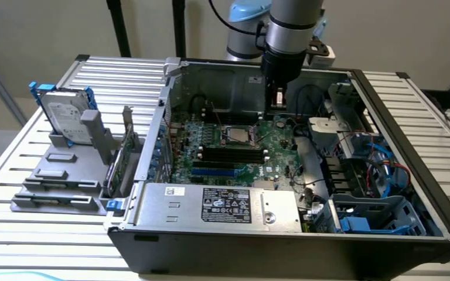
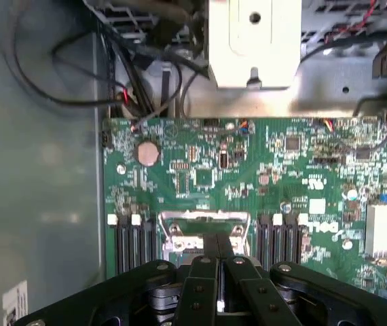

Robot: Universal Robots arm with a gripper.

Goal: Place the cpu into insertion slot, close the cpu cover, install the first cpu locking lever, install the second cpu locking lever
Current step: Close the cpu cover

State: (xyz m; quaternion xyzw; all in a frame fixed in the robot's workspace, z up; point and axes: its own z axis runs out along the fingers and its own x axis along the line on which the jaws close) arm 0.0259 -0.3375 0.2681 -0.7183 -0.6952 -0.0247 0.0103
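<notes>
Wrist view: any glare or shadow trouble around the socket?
Wrist view: the pale bracket is washed out bright; the insertion slot rim glints, with the dark gripper overlapping its edge. Exterior view: the inside of the case is dim against the bright slatted table.

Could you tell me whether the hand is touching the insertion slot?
Apart. The exterior view shows the hand on that view's right of the insertion slot, green board visible between them.
</notes>
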